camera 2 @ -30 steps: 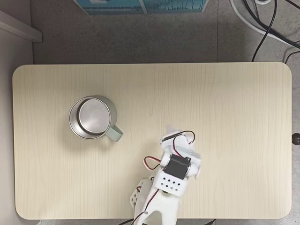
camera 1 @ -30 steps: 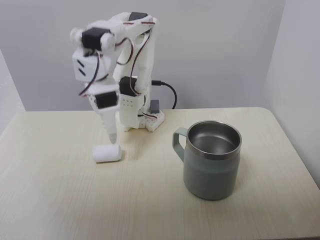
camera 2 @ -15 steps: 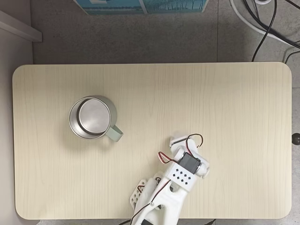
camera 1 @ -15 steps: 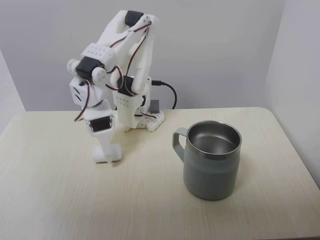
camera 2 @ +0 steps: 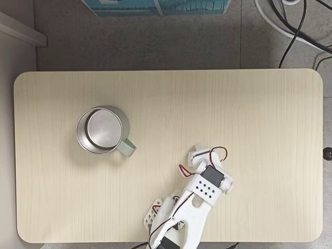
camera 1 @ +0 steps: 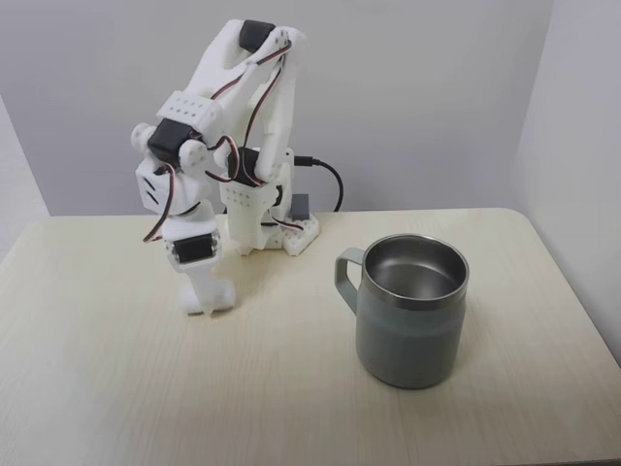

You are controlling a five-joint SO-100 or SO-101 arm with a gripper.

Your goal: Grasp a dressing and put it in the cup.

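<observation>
No writing reads on cup [camera 1: 409,325] or pincer [camera 1: 207,299].

pale wood table [camera 2: 249,114], grey wall [camera 1: 417,87] — grey floor [camera 2: 155,41]

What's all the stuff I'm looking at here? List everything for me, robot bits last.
cup: one, grey-green with a shiny steel rim and inside, standing upright on the table, handle towards the arm.
dressing: one, small and white, lying on the table at the gripper's tip, mostly hidden by it.
table: one, pale wood grain, rounded corners.
black cables: several, on the grey floor beyond the table's far corner in the top-down fixed view.
blue box: one, partly cut off at the top edge, on the floor.
arm: one, white with black motors and red wires, based at the table's edge.
gripper: one, white, fingers pointing down at the dressing.
</observation>
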